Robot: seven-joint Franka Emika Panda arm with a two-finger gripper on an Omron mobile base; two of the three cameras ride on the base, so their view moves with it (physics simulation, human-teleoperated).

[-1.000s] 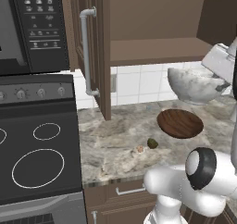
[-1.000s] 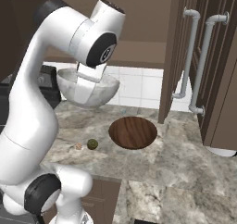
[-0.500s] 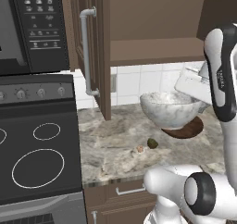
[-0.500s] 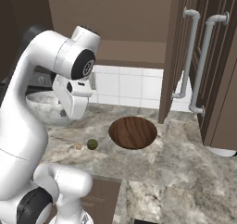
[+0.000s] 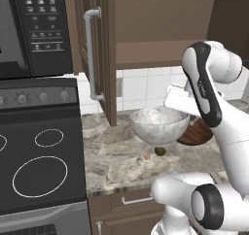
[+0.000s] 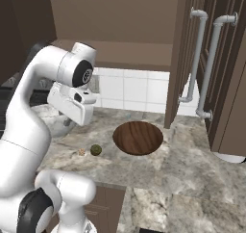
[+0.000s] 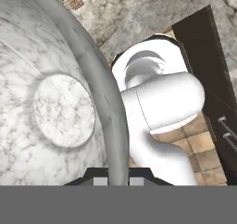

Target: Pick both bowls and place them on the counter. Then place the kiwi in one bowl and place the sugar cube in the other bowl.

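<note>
Since the earlier frames, the marbled bowl (image 5: 158, 125) has travelled from the right of the left base view toward its centre and has come lower, and it now hangs just above the table (image 5: 116, 154).

Left base view, left to right: a black stovetop (image 5: 39, 168) with white rings fills the left third; an open cabinet door (image 5: 103, 54) with a grey bar handle hangs at upper centre; the marbled bowl sits at centre, upright, its rim gripped on the right side by the hand (image 5: 181, 113). Directly below the bowl lie the sugar cube (image 5: 147, 156) and, just to its right, the kiwi (image 5: 160, 151), both on the table. Behind the bowl at centre right, part of the wooden bowl (image 5: 197, 133) shows.

Right base view, left to right: the arm rises at the left and hides most of the marbled bowl (image 6: 52, 120); the sugar cube (image 6: 81, 151) and kiwi (image 6: 96, 149) lie near each other at lower centre left; the wooden bowl (image 6: 138, 137) rests flat on the table at centre, well apart from both.

Hand view: the hand (image 7: 111, 180) is clamped tight on the marbled bowl's rim, with the bowl's interior at left and the sugar cube (image 7: 74, 0) at the upper left.
</note>
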